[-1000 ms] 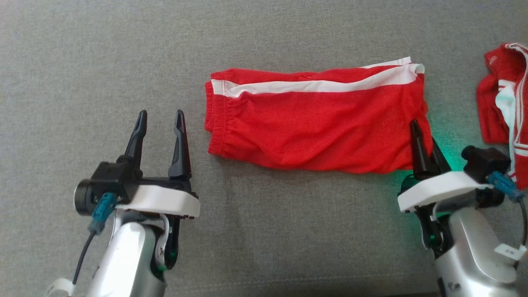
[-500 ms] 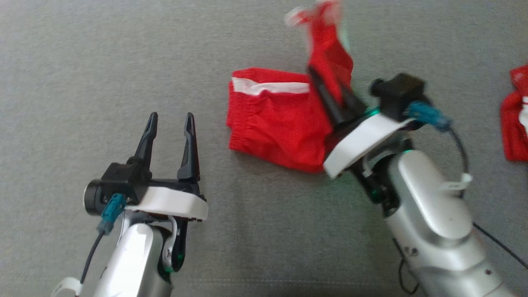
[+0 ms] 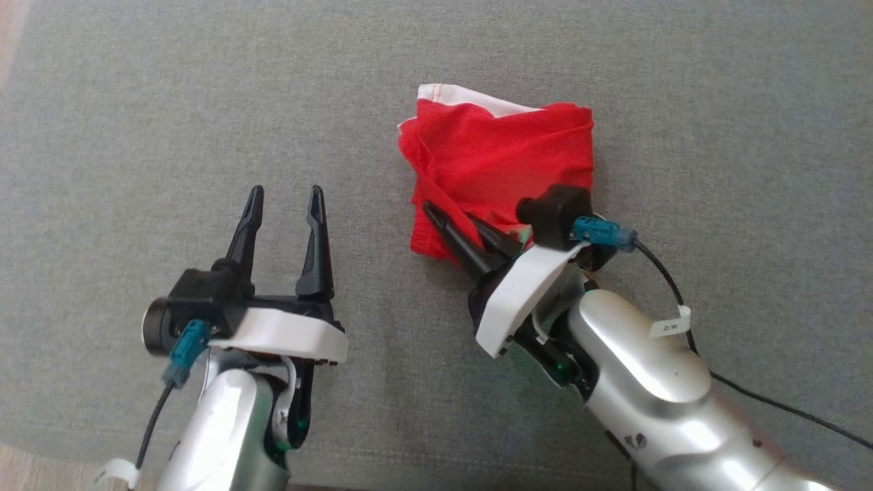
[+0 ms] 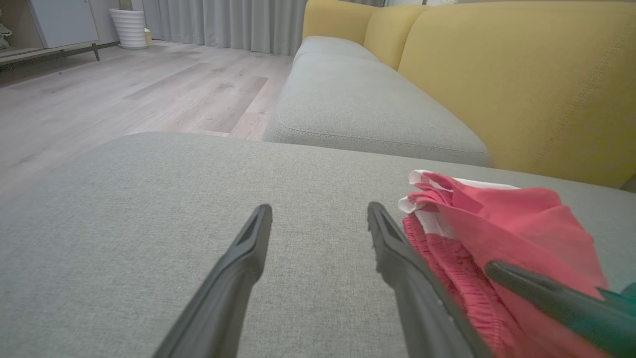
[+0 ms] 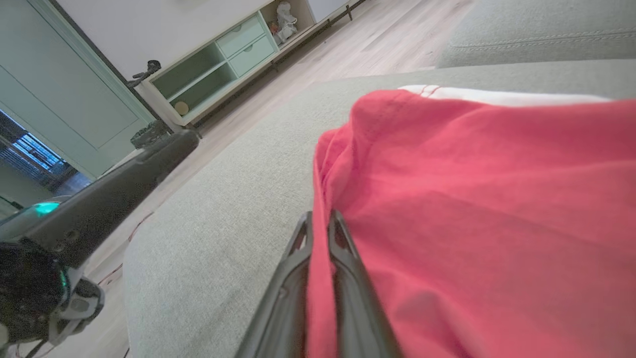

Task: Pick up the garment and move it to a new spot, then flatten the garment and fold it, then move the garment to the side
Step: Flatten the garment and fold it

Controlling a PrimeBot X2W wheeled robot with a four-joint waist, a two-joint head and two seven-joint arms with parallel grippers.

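The garment (image 3: pixel 501 157) looks light, limp and thin, likely to sag and slip; take it by a hem or corner. It lies folded over on the grey cushion (image 3: pixel 136 102). The right fingers (image 3: pixel 453 239) pinch its near left edge; the left fingers (image 3: pixel 314 239) stand wide and empty, near its left.

The left gripper (image 4: pixel 319 210), fingers spread, over a grey cushion (image 4: pixel 149 199).
A red garment (image 4: pixel 521 233) lies bunched at four o'clock, beside one finger.
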